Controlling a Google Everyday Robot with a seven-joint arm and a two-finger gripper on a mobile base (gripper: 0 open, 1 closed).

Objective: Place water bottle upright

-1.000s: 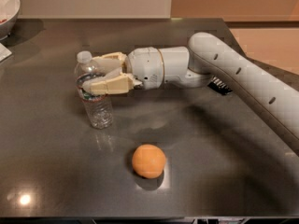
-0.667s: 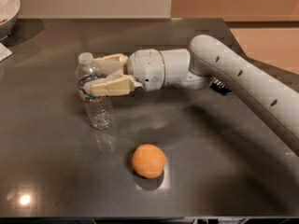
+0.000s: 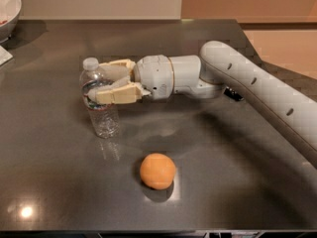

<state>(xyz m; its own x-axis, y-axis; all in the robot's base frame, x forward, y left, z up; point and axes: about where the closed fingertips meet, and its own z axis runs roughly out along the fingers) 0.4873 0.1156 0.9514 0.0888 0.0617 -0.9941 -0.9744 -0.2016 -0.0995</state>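
Note:
The water bottle (image 3: 104,117) is a small clear ribbed bottle with a white cap. It stands upright on the dark table (image 3: 233,182), left of the middle. My gripper (image 3: 102,81) reaches in from the right at the bottle's upper body. One beige finger (image 3: 120,93) lies across the front of the bottle and the other finger (image 3: 117,64) sits behind it, and the gripper is opening around the bottle just below its neck. The bottle's base rests on the table. The label is largely hidden by the front finger.
An orange ball (image 3: 157,171) lies on the table in front of the bottle, nearer the front edge. A white bowl (image 3: 7,9) stands at the far left corner. My white arm (image 3: 257,88) stretches across the right side of the table.

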